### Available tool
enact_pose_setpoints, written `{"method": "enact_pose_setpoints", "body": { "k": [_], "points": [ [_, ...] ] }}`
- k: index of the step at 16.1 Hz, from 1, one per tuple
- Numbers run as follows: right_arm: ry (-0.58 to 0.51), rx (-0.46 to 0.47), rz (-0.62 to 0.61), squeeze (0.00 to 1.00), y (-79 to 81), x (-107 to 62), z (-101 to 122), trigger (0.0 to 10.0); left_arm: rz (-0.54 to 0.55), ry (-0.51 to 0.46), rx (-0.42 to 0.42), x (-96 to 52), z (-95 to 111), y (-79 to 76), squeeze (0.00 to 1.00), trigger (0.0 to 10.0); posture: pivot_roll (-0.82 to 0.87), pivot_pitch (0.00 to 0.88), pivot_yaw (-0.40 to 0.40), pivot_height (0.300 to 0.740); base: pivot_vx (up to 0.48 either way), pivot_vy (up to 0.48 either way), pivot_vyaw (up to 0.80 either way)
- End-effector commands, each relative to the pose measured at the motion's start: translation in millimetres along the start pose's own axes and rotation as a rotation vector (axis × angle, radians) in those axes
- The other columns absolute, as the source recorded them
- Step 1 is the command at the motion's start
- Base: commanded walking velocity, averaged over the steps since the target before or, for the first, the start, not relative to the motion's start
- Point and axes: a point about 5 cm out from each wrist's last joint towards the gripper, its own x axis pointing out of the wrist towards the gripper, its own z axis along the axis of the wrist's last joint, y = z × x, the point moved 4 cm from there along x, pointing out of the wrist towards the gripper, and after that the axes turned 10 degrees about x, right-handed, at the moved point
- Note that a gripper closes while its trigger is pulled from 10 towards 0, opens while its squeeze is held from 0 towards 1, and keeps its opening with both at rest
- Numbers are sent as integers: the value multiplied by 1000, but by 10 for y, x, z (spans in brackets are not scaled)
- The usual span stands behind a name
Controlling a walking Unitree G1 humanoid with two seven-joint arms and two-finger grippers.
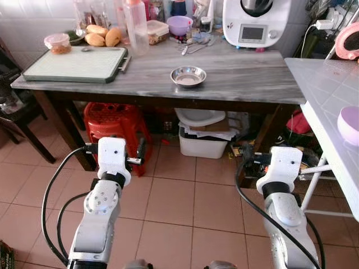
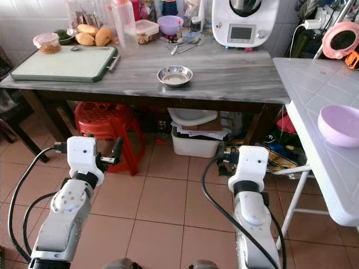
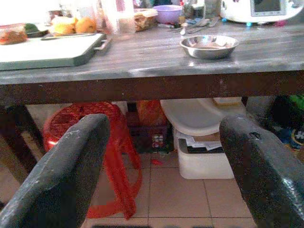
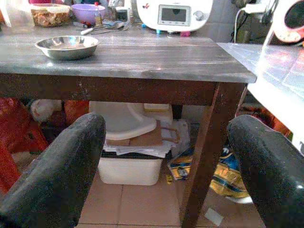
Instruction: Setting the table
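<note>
A small steel bowl [image 1: 188, 75] sits near the middle of the grey wooden table [image 1: 247, 78], toward its front edge. Loose spoons [image 1: 193, 46] and a purple bowl [image 1: 179, 24] lie at the back of that table. A lilac bowl [image 2: 339, 124] rests on the white table [image 2: 308, 89] at my right. Both arms are held low in front of the grey table, just above the height of its top. My left gripper [image 3: 164, 161] is open with nothing between its fingers. My right gripper [image 4: 166, 161] is open and empty too. Both point forward, nearly level.
A green cutting board [image 1: 76, 63], mangoes, jars and a white kitchen appliance [image 1: 255, 22] crowd the grey table. Under it stand a red plastic stool [image 1: 115, 126] and a white bin [image 1: 205, 143]. A dark chair [image 1: 17, 112] is at the left.
</note>
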Motion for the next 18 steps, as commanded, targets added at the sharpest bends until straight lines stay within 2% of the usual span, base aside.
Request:
{"method": "enact_pose_setpoints", "body": {
  "k": [1,3,10,18],
  "points": [
    [2,10,6,0,11,27,25,10000,-8,-12,0,23,38,-10,0,10000,-74,0,33,740,0,-307,-463],
    [4,10,8,0,11,26,22,10000,-8,-13,0,27,40,-8,0,10000,-74,0,33,740,0,-307,-506],
    [10,3,19,0,32,17,-2,10000,-14,-11,-1,20,37,-17,0,10000,-73,0,31,740,0,-305,0],
    [2,-1,16,0,44,26,-6,10000,-20,-11,0,29,38,-29,0,10000,-70,0,37,740,0,-399,0]
  ]
}}
